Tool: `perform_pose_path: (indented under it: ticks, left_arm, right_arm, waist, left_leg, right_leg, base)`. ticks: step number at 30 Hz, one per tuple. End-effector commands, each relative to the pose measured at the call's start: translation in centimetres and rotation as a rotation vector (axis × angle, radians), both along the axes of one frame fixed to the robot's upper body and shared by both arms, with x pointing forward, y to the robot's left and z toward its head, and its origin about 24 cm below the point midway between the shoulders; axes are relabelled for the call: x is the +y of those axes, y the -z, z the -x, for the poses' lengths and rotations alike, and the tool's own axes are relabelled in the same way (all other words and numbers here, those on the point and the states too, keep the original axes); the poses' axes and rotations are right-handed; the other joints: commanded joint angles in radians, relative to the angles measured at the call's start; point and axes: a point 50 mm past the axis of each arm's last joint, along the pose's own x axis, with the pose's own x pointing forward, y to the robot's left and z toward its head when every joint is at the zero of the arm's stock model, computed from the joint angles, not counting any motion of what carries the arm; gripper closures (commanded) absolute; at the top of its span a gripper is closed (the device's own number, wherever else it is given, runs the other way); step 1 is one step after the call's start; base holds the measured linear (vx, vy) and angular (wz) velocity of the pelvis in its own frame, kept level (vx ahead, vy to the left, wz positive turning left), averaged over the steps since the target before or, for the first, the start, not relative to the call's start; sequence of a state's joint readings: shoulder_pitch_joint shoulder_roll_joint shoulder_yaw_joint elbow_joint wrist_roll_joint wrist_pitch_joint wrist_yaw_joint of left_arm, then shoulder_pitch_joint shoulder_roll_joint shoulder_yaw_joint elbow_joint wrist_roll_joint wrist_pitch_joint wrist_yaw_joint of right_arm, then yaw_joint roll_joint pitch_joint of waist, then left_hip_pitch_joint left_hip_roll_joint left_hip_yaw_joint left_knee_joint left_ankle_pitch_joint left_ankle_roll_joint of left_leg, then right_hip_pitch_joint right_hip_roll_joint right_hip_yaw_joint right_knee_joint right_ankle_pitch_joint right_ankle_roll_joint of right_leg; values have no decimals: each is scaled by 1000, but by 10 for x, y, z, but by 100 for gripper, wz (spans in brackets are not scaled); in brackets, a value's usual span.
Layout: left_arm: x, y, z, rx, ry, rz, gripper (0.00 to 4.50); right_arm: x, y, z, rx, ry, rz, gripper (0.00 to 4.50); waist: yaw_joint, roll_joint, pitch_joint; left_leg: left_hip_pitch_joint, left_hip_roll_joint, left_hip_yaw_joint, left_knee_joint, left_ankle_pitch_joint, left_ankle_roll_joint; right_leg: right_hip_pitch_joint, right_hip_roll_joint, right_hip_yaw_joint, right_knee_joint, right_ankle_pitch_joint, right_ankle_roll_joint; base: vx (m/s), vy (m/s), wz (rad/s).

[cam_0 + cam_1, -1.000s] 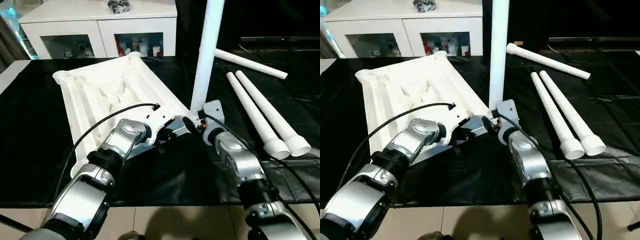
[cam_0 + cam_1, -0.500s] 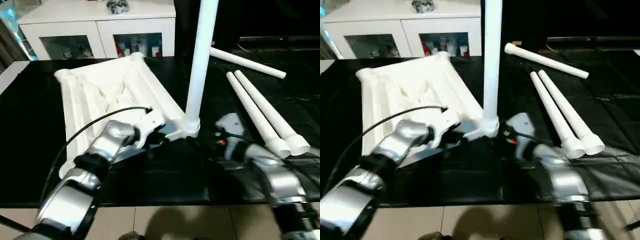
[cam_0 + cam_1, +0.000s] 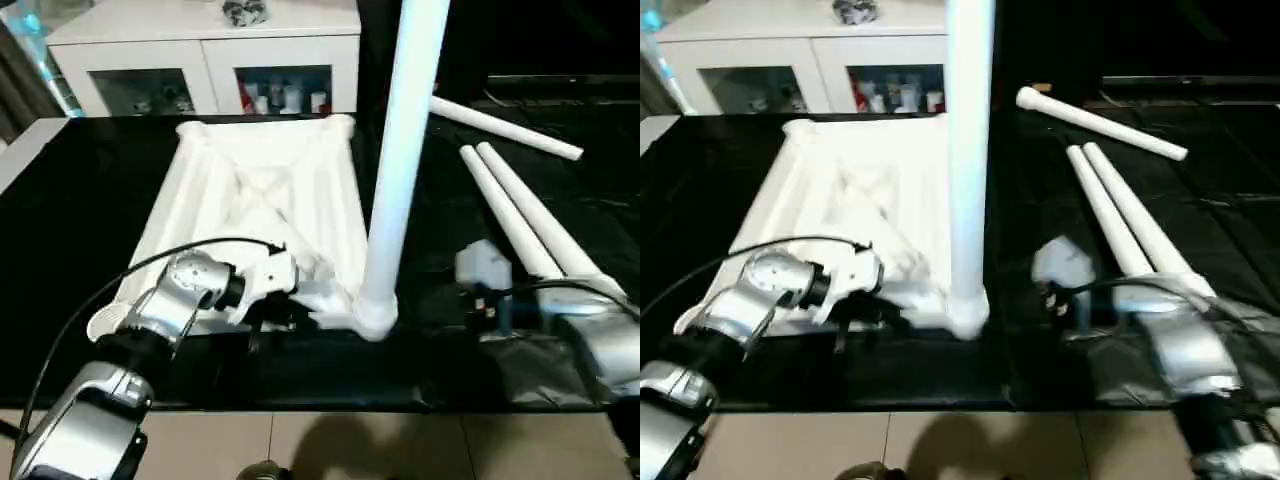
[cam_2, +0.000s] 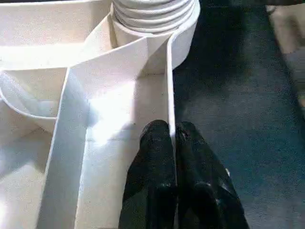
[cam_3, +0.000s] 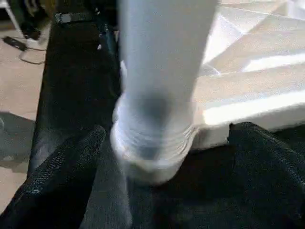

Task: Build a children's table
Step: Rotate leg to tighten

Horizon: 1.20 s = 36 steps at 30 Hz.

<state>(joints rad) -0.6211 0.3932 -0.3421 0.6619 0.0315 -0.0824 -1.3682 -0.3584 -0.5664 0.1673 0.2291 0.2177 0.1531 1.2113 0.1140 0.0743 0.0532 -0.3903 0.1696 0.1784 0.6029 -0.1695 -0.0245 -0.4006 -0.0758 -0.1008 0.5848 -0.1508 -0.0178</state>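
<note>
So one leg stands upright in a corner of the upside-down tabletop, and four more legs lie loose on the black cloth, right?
Not four: three loose legs lie on the black cloth, as the left eye view shows. One leg does stand upright in a corner of the upside-down tabletop.

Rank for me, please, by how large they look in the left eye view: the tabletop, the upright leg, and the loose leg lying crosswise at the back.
1. The tabletop, the largest.
2. The upright leg, standing in a near corner socket; its nearness to the camera enlarges it.
3. The crosswise leg, the smallest, though it lies farthest back, so the two legs may well match.
</note>
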Motion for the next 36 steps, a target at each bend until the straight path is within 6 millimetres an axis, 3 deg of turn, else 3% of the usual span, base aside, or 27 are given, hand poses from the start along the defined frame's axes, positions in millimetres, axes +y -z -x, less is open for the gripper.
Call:
perform_pose_path:
  ticks: [1,3,8,9,20,28,32,34,36]
  left_arm:
    - [-14,-18,0,-50,84,69,450]
    - [-15,-18,1,-51,96,73,450]
    - [-16,-17,2,-68,103,67,450]
    - [-16,-17,2,-74,100,66,450]
    - [-17,-13,0,-87,69,45,450]
    - [-16,-11,-5,-96,5,34,450]
    - [-19,-9,-15,-109,-135,38,450]
    - [-24,-9,-23,-120,-233,42,450]
    - [-28,-10,-29,-120,-315,46,450]
  right_arm:
    - [7,-5,-5,-15,-44,7,21]
    - [12,-4,-5,-2,-78,8,21]
    - [17,-1,-7,20,-116,15,69]
    - [17,1,-7,31,-127,24,94]
    - [18,6,-7,51,-126,4,172]
    - [21,9,-6,58,-101,-33,180]
    - [26,16,-16,41,70,-49,180]
    - [32,23,-27,20,224,-45,180]
    - [36,26,-33,13,318,-56,180]
  waist:
    - [-2,-18,-76]
    - [2,-21,-76]
    - [7,-22,-79]
    - [6,-21,-78]
    - [2,-22,-77]
    - [1,-21,-77]
    - [-4,-22,-76]
    - [-14,-20,-71]
    - [-27,-22,-72]
  left_leg:
    - [24,70,-23,-65,-227,85]
    - [26,72,-24,-67,-236,78]
    - [22,69,-23,-64,-214,81]
    - [22,68,-23,-64,-210,82]
    - [21,67,-24,-64,-219,81]
    - [21,67,-24,-63,-219,80]
    - [22,64,-23,-64,-228,73]
    - [25,59,-26,-66,-255,44]
    - [23,57,-28,-67,-269,32]
  right_leg:
    - [45,-87,53,-72,-340,-192]
    - [45,-86,54,-70,-342,-189]
    - [49,-89,55,-66,-314,-189]
    - [48,-88,55,-67,-315,-189]
    - [48,-87,53,-71,-349,-174]
    - [48,-87,54,-71,-342,-179]
    - [46,-84,52,-74,-356,-176]
    - [42,-86,49,-81,-415,-167]
    - [46,-87,48,-83,-445,-151]
  base:
    - [0,0,0]
    - [0,0,0]
    - [0,0,0]
    - [0,0,0]
    - [0,0,0]
    - [0,0,0]
    - [0,0,0]
    - [0,0,0]
    - [0,0,0]
